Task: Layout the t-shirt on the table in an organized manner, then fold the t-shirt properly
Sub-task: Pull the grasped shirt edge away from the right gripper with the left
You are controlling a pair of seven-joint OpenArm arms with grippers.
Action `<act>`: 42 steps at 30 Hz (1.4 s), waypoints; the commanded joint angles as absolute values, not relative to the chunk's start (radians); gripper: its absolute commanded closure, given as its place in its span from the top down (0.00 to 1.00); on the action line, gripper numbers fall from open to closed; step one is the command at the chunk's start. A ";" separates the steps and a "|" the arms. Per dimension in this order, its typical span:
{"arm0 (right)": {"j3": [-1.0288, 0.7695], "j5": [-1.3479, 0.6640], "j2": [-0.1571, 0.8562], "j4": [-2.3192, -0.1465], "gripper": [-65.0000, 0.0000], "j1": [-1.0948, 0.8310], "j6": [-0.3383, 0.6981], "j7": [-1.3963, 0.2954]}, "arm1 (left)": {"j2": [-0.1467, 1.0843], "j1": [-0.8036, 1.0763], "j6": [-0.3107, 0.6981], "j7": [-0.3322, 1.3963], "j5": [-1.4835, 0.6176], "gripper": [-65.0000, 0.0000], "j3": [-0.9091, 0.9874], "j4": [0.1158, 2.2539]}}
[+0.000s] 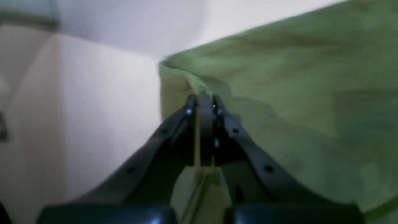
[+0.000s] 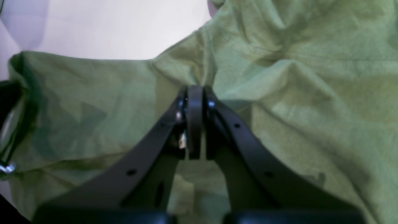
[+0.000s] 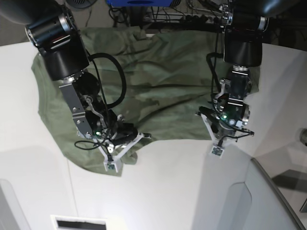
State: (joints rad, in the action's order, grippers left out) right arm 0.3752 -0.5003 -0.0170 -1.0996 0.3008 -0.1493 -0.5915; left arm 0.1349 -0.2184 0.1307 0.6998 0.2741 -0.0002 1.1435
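The olive-green t-shirt (image 3: 163,81) lies spread and wrinkled over the far half of the white table (image 3: 168,191), its near edge running across the middle. My left gripper (image 3: 200,114) is at the right end of that near edge. In the left wrist view it (image 1: 203,97) is shut on the t-shirt (image 1: 295,93) at a corner of the hem, with cloth pinched between the fingers. My right gripper (image 3: 144,136) is at the near left. The right wrist view shows it (image 2: 195,88) shut on a bunched fold of the t-shirt (image 2: 295,93).
A grey translucent panel (image 3: 268,201) stands at the near right corner. A dark slot (image 3: 79,224) sits at the near edge. Cables and a blue object (image 3: 139,2) lie behind the table. Bare white tabletop (image 1: 93,109) stretches left of the shirt's corner.
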 commanded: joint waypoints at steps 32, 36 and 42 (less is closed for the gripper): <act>0.374 -0.507 -0.024 -1.118 0.00 0.331 -0.147 -0.573 | 0.363 -0.286 0.125 0.624 0.280 0.00 -0.010 1.087; 0.374 -0.507 -0.024 -1.118 0.00 0.331 -0.147 -0.573 | 0.369 -0.315 0.125 0.590 0.280 0.00 -0.010 1.053; 0.374 -0.507 -0.024 -1.118 0.00 0.331 -0.147 -0.572 | 0.366 -0.366 0.125 0.556 0.282 0.00 -0.012 0.995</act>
